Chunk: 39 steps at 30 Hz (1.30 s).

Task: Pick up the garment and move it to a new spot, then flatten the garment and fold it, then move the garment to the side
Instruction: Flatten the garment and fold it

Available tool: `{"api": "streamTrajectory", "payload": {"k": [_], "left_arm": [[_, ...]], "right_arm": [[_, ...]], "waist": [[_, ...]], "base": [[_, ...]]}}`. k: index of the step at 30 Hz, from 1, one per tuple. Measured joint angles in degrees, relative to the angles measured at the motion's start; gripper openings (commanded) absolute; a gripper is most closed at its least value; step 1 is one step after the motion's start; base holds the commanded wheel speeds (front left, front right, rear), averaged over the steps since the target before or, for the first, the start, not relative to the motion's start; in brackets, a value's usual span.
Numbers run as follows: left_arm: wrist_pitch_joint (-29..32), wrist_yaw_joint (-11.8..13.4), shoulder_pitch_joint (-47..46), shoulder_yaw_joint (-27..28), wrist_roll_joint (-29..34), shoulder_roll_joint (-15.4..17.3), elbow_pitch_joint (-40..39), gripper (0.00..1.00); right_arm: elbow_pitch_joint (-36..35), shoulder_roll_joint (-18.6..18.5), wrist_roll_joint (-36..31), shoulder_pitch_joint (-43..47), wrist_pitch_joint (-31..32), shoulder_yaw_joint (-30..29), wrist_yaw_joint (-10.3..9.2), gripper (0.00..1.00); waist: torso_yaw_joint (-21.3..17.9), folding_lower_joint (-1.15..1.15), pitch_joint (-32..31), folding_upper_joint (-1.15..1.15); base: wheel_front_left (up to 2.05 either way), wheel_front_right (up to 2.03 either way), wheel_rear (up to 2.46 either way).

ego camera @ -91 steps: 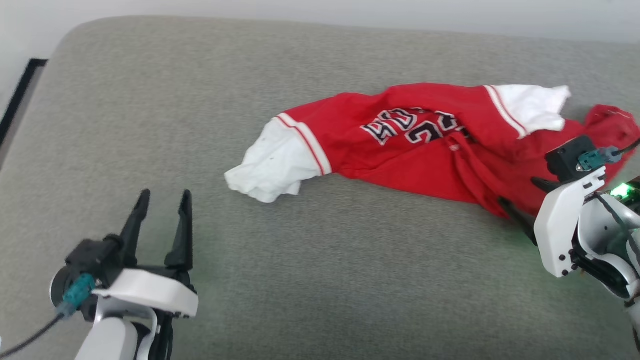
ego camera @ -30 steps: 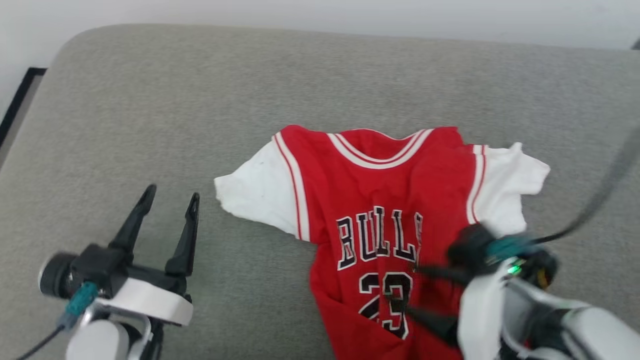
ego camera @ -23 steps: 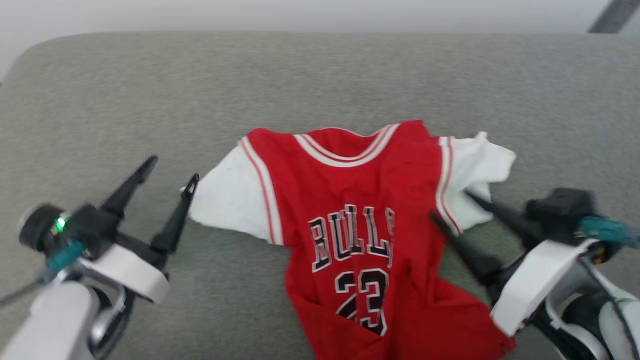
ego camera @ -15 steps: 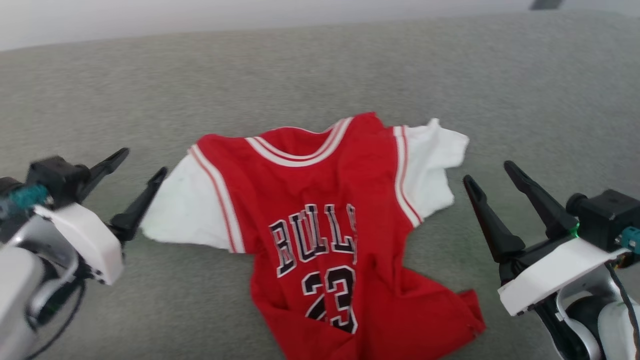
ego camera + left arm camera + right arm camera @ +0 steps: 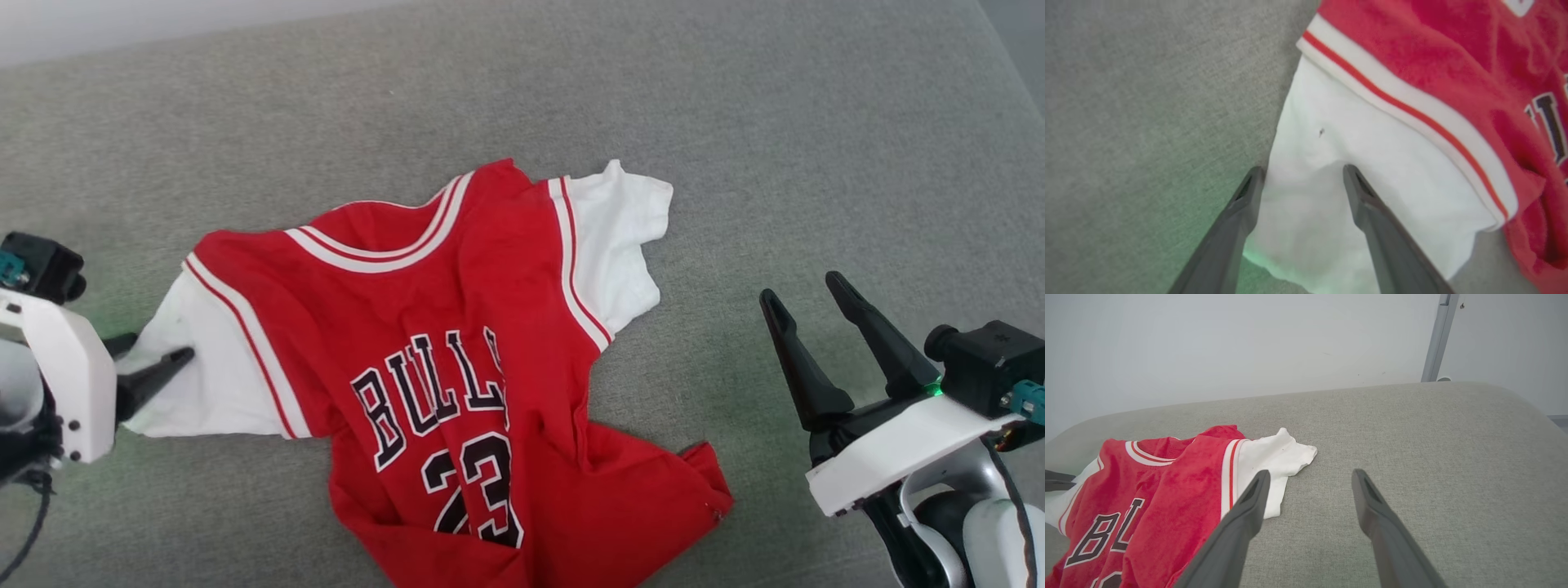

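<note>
The garment (image 5: 457, 327) is a red jersey with white sleeves and black lettering. It lies front up on the grey cushion, its lower part rumpled. My left gripper (image 5: 163, 347) is open at the garment's left sleeve. In the left wrist view, the left gripper (image 5: 1302, 169) has one finger on the white sleeve (image 5: 1331, 183) and the other at the sleeve's outer edge on the cushion. My right gripper (image 5: 800, 287) is open over bare cushion, right of the garment and apart from it. In the right wrist view, the right gripper (image 5: 1310, 473) points past the garment's (image 5: 1167, 486) right sleeve.
The grey cushioned surface (image 5: 816, 147) spreads wide around the garment, with its rounded right edge (image 5: 1008, 57) at the far right. A pale wall stands behind it, with a grey metal post (image 5: 1436, 339) at the back right.
The garment went from a crumpled strip to lying spread front up. My right gripper came off it and stands open to its right. My left gripper moved onto the left sleeve. The camera also shifted.
</note>
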Motion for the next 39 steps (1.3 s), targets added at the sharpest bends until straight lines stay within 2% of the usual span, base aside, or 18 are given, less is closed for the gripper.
{"api": "streamTrajectory", "payload": {"k": [7, 8, 9, 10, 13, 16, 23, 26, 30, 35, 38, 39], "left_arm": [[-2.41, 0.0, -3.08, -3.83, -1.91, 0.04, 2.26, 1.0], [-2.46, 0.0, -3.38, -4.42, -2.3, 0.0, 2.1, 0.49], [-2.58, 0.01, -3.75, -5.01, -2.71, -0.02, 1.98, 0.17], [-2.64, 0.07, -4.23, -5.58, -3.2, 0.04, 1.87, 0.0], [-3.64, 0.07, -5.16, -7.08, -3.92, 0.12, 1.7, 0.0], [-4.97, 0.07, -6.27, -8.59, -4.86, -0.19, 1.43, 0.0], [-7.51, -0.01, -11.66, -12.12, -4.24, -1.32, 0.81, 0.0], [-9.02, -0.01, -14.05, -13.66, -3.72, -2.82, 0.59, 0.0], [-10.66, -0.01, -17.27, -16.3, -3.27, -4.3, 0.45, 0.0], [-12.91, -0.09, -20.01, -18.87, -3.22, -5.27, 0.16, 0.0], [-13.94, -0.09, -20.95, -19.96, -3.35, -5.64, 0.13, 0.0], [-14.01, -0.09, -21.21, -20.26, -3.36, -5.77, 0.18, 0.0]], "right_arm": [[0.0, -0.01, 0.04, -0.38, 0.01, -0.21, 0.0, 1.0], [-0.01, -0.05, 0.04, -0.42, 0.33, -0.2, 0.0, 1.0], [-0.04, -0.27, 0.04, -0.59, 0.85, -0.02, 0.0, 1.0], [-0.04, -0.71, 0.04, -1.02, 1.48, 0.43, 0.0, 1.0], [0.25, -3.05, 0.97, -3.7, 4.5, 2.79, 0.0, 1.0], [1.94, -7.14, 2.53, -8.5, 9.24, 6.77, 0.01, 1.0], [11.67, -17.19, 8.94, -27.91, 19.81, 19.54, 0.01, 1.0], [17.7, -18.86, 12.55, -36.35, 22.19, 23.56, 0.01, 1.0], [25.5, -19.3, 16.59, -45.29, 24.6, 28.32, 0.01, 1.0], [32.49, -20.56, 17.79, -52.04, 27.66, 37.51, 0.02, 1.0], [35.26, -20.9, 20.96, -54.55, 29.2, 41.22, 0.0, 1.0], [35.7, -21.13, 22.15, -55.2, 29.54, 42.34, -0.01, 0.95]], "waist": [[-0.79, 0.0, 1.7, 0.0], [-0.69, 0.0, 1.78, 0.0], [-0.55, 0.0, 1.9, 0.0], [-0.41, 0.0, 2.04, 0.0], [-0.03, 0.0, 2.39, 0.0], [0.36, 0.0, 2.97, 0.0], [2.24, 0.0, 5.65, 0.0], [3.75, 0.0, 6.89, 0.0], [5.77, 0.0, 8.63, 0.0], [7.88, 0.0, 10.25, 0.0], [8.61, 0.0, 10.76, 0.0], [8.77, 0.0, 10.83, 0.0]], "base": [[0.0, 0.0, 0.0], [0.0, 0.0, 0.0], [0.0, 0.0, 0.0], [0.0, 0.0, 0.0], [0.0, 0.0, 0.0], [0.0, 0.0, 0.0], [0.0, 0.0, 0.0], [0.0, 0.0, 0.0], [0.0, 0.0, 0.0], [0.0, 0.0, 0.0], [0.0, 0.0, 0.0], [0.0, 0.0, 0.0]]}}
